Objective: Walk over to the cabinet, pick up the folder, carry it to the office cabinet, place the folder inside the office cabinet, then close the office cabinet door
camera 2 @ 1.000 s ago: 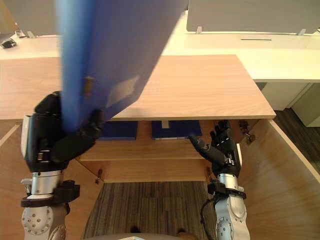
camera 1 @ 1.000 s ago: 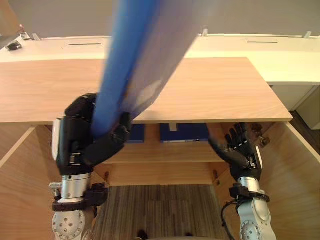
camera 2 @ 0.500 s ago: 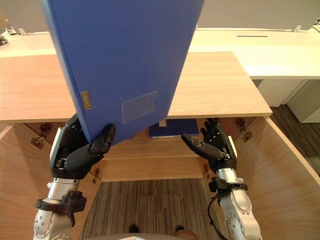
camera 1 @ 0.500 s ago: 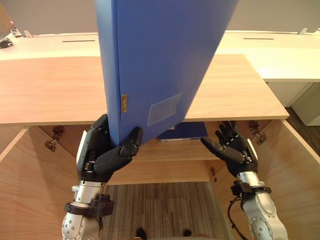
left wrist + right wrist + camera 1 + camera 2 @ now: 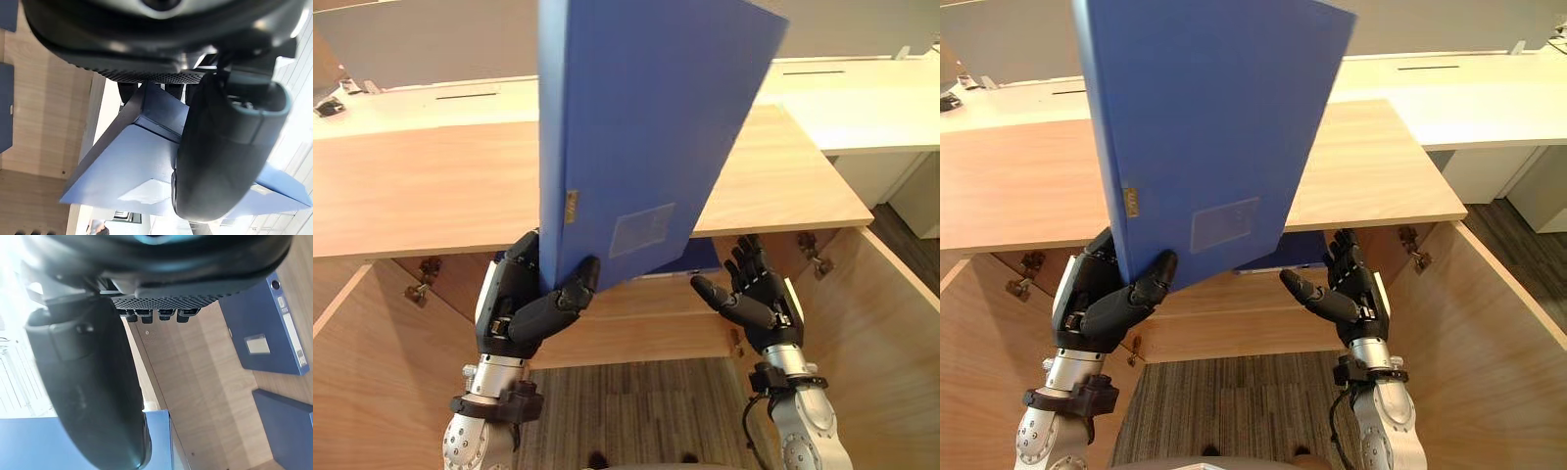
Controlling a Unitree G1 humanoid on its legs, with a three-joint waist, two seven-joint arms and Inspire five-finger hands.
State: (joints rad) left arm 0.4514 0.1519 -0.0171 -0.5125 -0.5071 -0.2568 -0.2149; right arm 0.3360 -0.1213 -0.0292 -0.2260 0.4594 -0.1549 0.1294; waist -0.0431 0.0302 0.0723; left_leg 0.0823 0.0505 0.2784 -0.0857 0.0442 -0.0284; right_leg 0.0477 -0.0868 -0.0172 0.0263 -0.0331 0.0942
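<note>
Main worry here: the big flat blue plastic folder [image 5: 646,147] is standing nearly upright, way up over the top of the light wood office cabinet [image 5: 421,196], and it's held by just one lower corner. The left robot hand [image 5: 530,304] has its thumb and fingers clamped round that corner, so all the weight sits above the grip and could pivot or slip out.

The right robot hand [image 5: 756,299] is spread wide just beside the folder's lower edge. It looks like it's not touching, so there's no backup there.

Getting the folder in means tipping it down and under the cabinet top onto the wooden inner shelf [image 5: 636,333]. I reckon the tall end could clip the top's front edge. The shelf also already has dark blue folders [image 5: 264,333] lying flat on it, so this one might land on them and slide back out. The open right-side wooden door [image 5: 891,362] isn't shut yet either.
</note>
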